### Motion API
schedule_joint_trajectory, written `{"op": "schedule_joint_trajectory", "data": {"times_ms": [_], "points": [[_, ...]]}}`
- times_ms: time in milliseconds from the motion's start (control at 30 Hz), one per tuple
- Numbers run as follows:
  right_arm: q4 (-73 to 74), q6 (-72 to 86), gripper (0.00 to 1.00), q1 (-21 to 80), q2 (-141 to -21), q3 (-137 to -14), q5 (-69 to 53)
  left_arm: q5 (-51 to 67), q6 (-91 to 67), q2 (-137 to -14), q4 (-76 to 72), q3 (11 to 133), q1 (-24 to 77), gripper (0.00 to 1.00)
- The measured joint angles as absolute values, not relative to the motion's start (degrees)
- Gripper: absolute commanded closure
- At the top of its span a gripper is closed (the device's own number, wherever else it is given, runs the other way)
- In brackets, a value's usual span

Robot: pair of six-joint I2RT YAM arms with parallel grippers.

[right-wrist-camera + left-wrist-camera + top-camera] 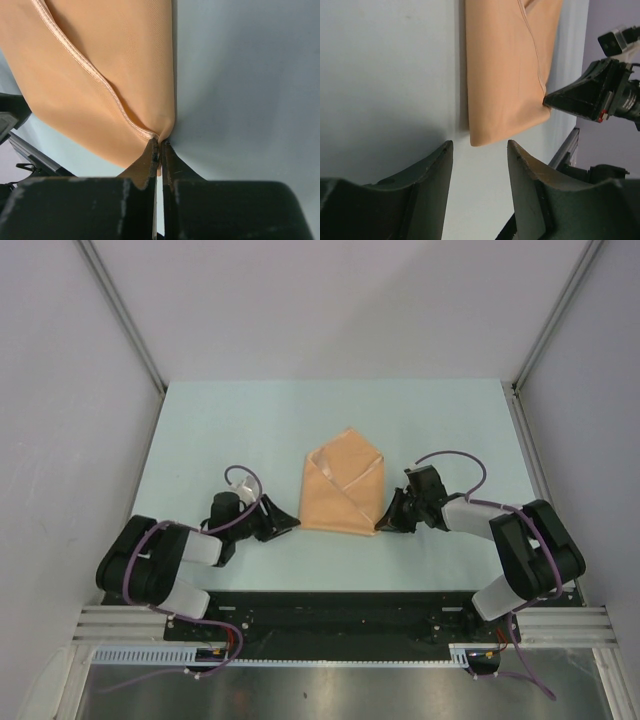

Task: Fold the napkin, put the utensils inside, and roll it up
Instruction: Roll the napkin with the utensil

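Note:
The peach-orange napkin point(342, 483) lies folded on the pale table, its flaps forming a pointed top. My right gripper point(383, 525) is shut on the napkin's near right corner; the right wrist view shows the cloth point(100, 75) pinched between the closed fingertips point(160, 146). My left gripper point(290, 523) is open and empty, just left of the napkin's near left corner. In the left wrist view the napkin's corner point(505, 80) sits a little beyond the open fingers point(479, 150). The teal utensil is out of view.
The pale table point(220, 430) is enclosed by grey walls on the left, back and right. A metal rail point(340, 620) with the arm bases runs along the near edge. The right gripper shows in the left wrist view point(580, 95).

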State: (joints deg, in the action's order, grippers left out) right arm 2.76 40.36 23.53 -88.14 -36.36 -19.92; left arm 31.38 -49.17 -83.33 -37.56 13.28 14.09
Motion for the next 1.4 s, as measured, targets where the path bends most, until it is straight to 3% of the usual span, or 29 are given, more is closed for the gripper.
{"op": "schedule_joint_trajectory", "data": {"times_ms": [300, 867, 967, 1000, 1100, 1167, 1267, 1400], "points": [[2.17, 40.56, 1.0, 23.53, -88.68, -36.45, -20.45, 33.8, -52.53, -90.0, -47.2, 12.43, 15.77, 0.54], [1.76, 40.51, 1.0, 23.53, -89.36, -36.8, -21.04, 31.83, -53.58, -92.88, -48.25, 14.0, 17.69, 0.69], [1.83, 40.34, 0.86, 23.53, -89.34, -36.8, -20.99, 31.44, -53.58, -93.06, -47.16, 14.66, 17.87, 0.74], [1.89, 40.29, 0.72, 23.53, -89.23, -36.8, -20.91, 31.38, -53.58, -93.14, -46.83, 15.03, 17.93, 0.76], [3.38, 39.0, 0.48, 23.68, -87.44, -36.88, -19.68, 31.16, -53.56, -93.49, -45.58, 16.38, 18.13, 0.82], [6.0, 36.75, 0.39, 23.73, -84.64, -36.93, -17.58, 31.22, -53.58, -93.65, -44.97, 17.32, 18.17, 0.89], [10.35, 33.26, 0.34, 23.99, -80.38, -37.8, -14.39, 31.29, -53.82, -93.65, -43.48, 19.11, 18.24, 1.0], [12.1, 27.22, 0.33, 27.9, -75.18, -40.51, -8.54, 31.68, -53.95, -92.79, -39.64, 20.99, 18.26, 1.0]]}}
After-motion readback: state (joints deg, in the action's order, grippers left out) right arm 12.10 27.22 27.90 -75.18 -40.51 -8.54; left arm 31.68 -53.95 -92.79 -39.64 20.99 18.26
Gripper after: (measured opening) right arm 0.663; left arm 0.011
